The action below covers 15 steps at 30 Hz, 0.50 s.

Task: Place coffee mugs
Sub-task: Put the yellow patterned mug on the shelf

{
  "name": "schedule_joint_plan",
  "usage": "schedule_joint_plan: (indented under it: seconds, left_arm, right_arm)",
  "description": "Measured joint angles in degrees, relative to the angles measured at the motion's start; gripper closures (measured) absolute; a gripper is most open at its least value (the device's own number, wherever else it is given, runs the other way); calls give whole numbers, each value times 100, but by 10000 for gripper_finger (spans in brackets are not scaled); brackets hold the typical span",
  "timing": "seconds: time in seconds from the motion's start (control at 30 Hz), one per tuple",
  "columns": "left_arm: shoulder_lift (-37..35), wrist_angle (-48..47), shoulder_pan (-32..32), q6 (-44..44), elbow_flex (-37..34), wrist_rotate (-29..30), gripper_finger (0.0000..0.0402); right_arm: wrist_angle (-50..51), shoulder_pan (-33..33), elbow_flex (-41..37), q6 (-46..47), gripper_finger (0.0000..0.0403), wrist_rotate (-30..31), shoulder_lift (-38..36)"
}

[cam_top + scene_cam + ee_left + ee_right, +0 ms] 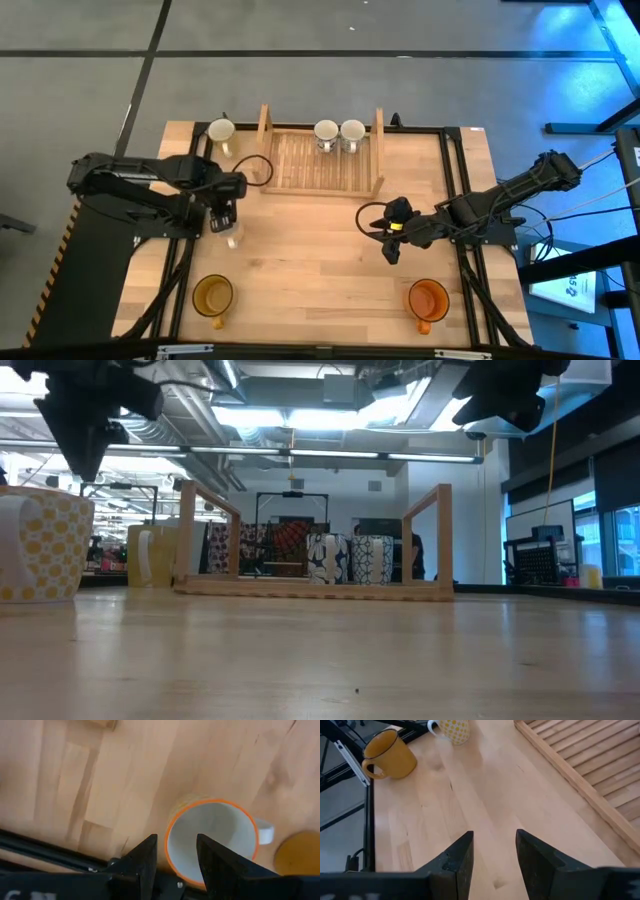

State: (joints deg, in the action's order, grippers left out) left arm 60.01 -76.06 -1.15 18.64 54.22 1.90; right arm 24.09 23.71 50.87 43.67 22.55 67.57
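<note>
the left gripper, open and empty above the dotted mug near the table's left edge, should descend straight, one finger inside the rim, then close.

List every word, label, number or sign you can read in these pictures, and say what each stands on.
None can be read.
White sheet at the table's right edge: dark print, too small to read.
Mugs on the rack: patterns only, no lettering.
Mug under the left gripper: dots only, no text.

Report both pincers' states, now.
Left pincer: open, straddling the rim of a white, orange-rimmed mug.
Right pincer: open, holding nothing.
</note>
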Motion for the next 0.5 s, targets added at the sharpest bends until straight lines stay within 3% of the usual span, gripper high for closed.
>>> schedule_joint_plan:
  seconds: [0.2, 0.5]
  left_arm:
    - [-1, 127, -2, 104, -417, -323, 270]
    - [-1, 564, -4, 174, -970, -299, 270]
  right_arm:
    - [16, -10, 0, -53, 269, 148, 2]
    - [191, -12, 0, -62, 269, 282, 4]
